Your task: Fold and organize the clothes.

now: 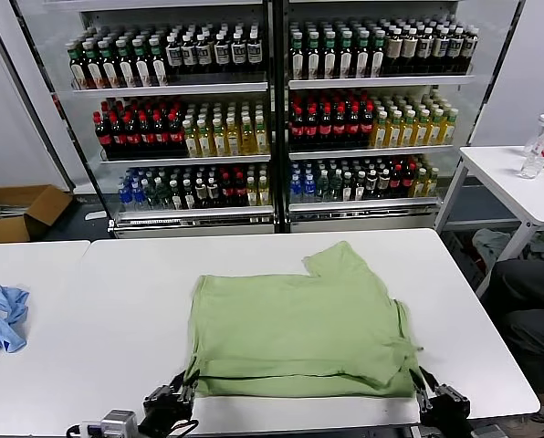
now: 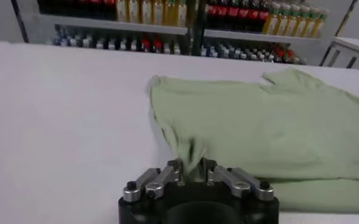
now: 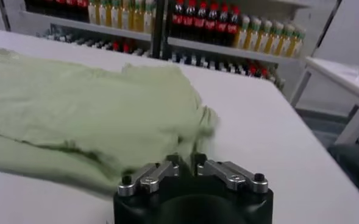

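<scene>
Mid-fold, by the look of it: light green shirt (image 1: 299, 328) lying flat near the middle of the white tabletop (image 1: 117, 301), toward its near edge, already doubled into a rough rectangle with one sleeve-like flap poking out at the far side. Left hand (image 1: 183, 388) at the near-left corner of the cloth, fingers opening around a pinch of fabric that rises between them in the left wrist view (image 2: 192, 171). Right hand (image 1: 427, 388) at the near-right corner, likewise opening at the bunched edge (image 3: 186, 163). Next move, probably: let both corners go and hold the open hands over the near edge of the folded cloth. Fabric soft, thin, matte, with shallow creases and a layered near hem; puckers near each hand. Collar, buttons and chest print not visible from here. Crumpled light blue cloth (image 1: 0, 315) lying well apart at the far left. Shelves of bottles (image 1: 272, 100) behind.
</scene>
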Robot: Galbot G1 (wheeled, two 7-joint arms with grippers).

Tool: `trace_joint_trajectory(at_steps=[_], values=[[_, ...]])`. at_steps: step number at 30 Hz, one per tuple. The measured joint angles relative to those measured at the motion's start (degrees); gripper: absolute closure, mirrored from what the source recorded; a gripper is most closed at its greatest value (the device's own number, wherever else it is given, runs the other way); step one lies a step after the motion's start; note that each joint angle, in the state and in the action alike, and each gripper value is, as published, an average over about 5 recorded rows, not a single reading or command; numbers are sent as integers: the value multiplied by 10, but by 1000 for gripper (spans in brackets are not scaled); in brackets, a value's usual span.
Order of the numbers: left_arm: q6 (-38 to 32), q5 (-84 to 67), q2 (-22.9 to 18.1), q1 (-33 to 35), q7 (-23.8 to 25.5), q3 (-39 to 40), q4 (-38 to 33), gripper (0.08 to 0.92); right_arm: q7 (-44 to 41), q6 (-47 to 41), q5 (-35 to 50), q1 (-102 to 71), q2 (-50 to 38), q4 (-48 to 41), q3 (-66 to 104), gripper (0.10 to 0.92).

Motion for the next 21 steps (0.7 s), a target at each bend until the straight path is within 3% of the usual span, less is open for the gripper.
trace_joint_trajectory(at_steps=[6,13,16,21], values=[[-8,-8,11,-19,-4,-12,-15,469,25,-29,39,115,-14,-45,-40,424],[3,-26,7,-128,-2,1,66,269,50,-74,88,300,-13,-159,-134,234],[7,-24,8,-190,1,16,121,203,56,-90,103,377,-8,-214,-175,207],[11,-18,11,-289,2,47,219,178,59,-109,119,489,3,-309,-236,203]])
